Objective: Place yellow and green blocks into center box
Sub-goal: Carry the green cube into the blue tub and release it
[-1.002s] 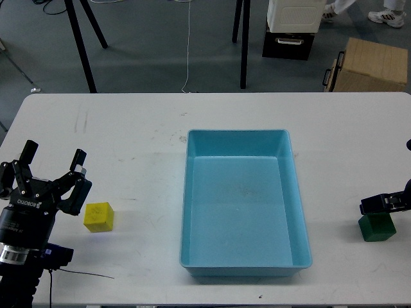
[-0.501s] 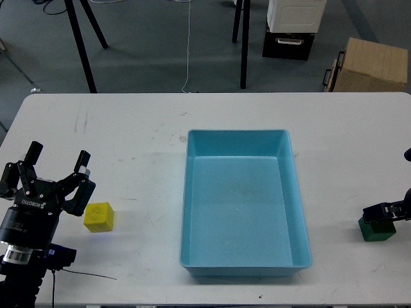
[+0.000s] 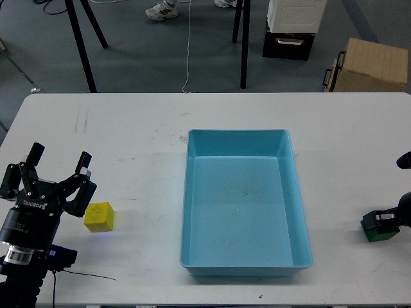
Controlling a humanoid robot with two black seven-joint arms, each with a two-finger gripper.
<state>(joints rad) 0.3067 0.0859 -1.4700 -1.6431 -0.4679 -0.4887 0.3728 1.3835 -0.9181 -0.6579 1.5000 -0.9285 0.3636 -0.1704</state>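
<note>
The yellow block [image 3: 99,216] lies on the white table [image 3: 128,128] at the front left. My left gripper [image 3: 58,160] is open and empty, just left of and slightly behind the yellow block, not touching it. The light blue center box [image 3: 298,212] is empty. The green block [image 3: 379,233] sits at the front right near the table's edge. My right gripper [image 3: 385,218] is low over the green block and covers its top. Its fingers look dark and small, so I cannot tell whether they are closed on the block.
Beyond the table's far edge stand black tripod legs [image 3: 80,45], a black case with a white box [image 3: 292,29] and a wooden cabinet [image 3: 372,64]. A thin black cable [image 3: 83,274] lies by the front left edge.
My right gripper has sunk lower onto the green block and drawn slightly right. My left gripper has shifted slightly down and right, closer to the yellow block. Both blocks stay in place.
</note>
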